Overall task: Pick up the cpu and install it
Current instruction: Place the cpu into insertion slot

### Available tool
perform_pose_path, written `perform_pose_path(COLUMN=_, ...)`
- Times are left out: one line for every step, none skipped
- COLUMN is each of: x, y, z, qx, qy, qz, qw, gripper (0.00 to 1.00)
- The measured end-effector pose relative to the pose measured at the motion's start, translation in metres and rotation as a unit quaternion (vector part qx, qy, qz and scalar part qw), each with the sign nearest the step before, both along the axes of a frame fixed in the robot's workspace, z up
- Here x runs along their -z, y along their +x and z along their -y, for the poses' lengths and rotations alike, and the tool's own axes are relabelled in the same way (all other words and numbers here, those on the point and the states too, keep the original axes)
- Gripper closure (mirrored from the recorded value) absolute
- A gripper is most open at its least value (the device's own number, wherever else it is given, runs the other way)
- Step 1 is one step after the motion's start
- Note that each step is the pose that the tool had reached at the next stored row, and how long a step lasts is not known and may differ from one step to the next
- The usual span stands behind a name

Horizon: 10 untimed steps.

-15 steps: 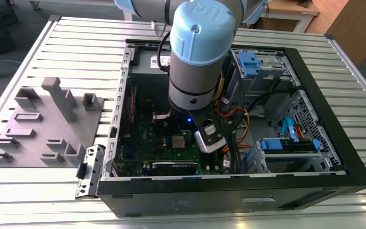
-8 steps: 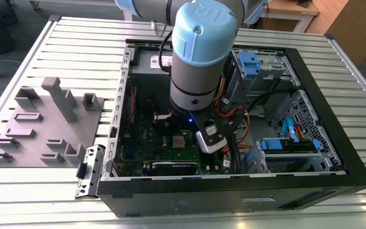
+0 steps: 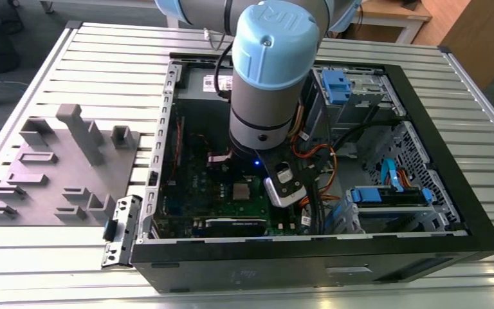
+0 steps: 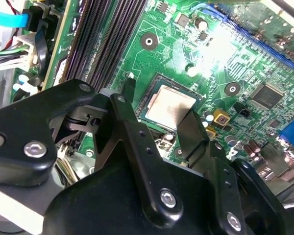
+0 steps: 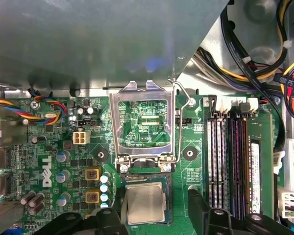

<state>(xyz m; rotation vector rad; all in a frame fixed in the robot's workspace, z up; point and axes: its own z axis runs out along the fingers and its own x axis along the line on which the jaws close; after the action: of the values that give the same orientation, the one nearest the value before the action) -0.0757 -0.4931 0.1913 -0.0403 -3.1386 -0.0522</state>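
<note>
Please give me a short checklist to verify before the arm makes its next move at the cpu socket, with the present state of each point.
1. Frame lifted open: ok.
2. cpu lying in the socket: ok.
3. cpu seated fully flat: cannot tell.
4. Gripper open, one finger at each side of the cpu: ok.
5. Fingers free of the cpu's edges: cannot tell.

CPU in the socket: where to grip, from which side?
Best pinch two opposite edges of the cpu, straight down from above. It lies flat in the socket, so only its thin rim is free; take the sides clear of the open load plate.
</note>
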Motion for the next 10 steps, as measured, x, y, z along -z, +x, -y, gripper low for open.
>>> perform_pose_path(x=0.0002, y=0.0, z=0.0, qx=0.0, qy=-0.0009, qz=0.0, qw=1.0, gripper=0.38)
perform_pose_path(x=0.0003, y=0.0, z=0.0, qx=0.0, qy=-0.0019, qz=0.0, qw=1.0, gripper=0.38)
perform_pose_path(x=0.0004, y=0.0, z=0.0, qx=0.0, qy=-0.0024, qz=0.0, qw=1.0, gripper=0.38)
perform_pose_path(x=0.0005, y=0.0, z=0.0, qx=0.0, qy=-0.0027, qz=0.0, qw=1.0, gripper=0.38)
perform_pose_path(x=0.0007, y=0.0, z=0.0, qx=0.0, qy=-0.003, qz=0.0, qw=1.0, gripper=0.38)
perform_pose_path(x=0.0009, y=0.0, z=0.0, qx=0.0, qy=-0.0034, qz=0.0, qw=0.99999, gripper=0.38)
perform_pose_path(x=0.001, y=0.0, z=0.0, qx=0.0, qy=-0.0041, qz=0.0, qw=0.99999, gripper=0.38)
perform_pose_path(x=0.0012, y=0.0, z=-0.0001, qx=0.0, qy=-0.0049, qz=0.0, qw=0.99999, gripper=0.38)
perform_pose_path(x=0.0013, y=0.0, z=0.0, qx=0.0, qy=-0.0055, qz=0.0, qw=0.99998, gripper=0.38)
perform_pose_path(x=0.0014, y=0.0002, z=0.0, qx=0.0, qy=-0.0059, qz=-0.0001, qw=0.99998, gripper=0.38)
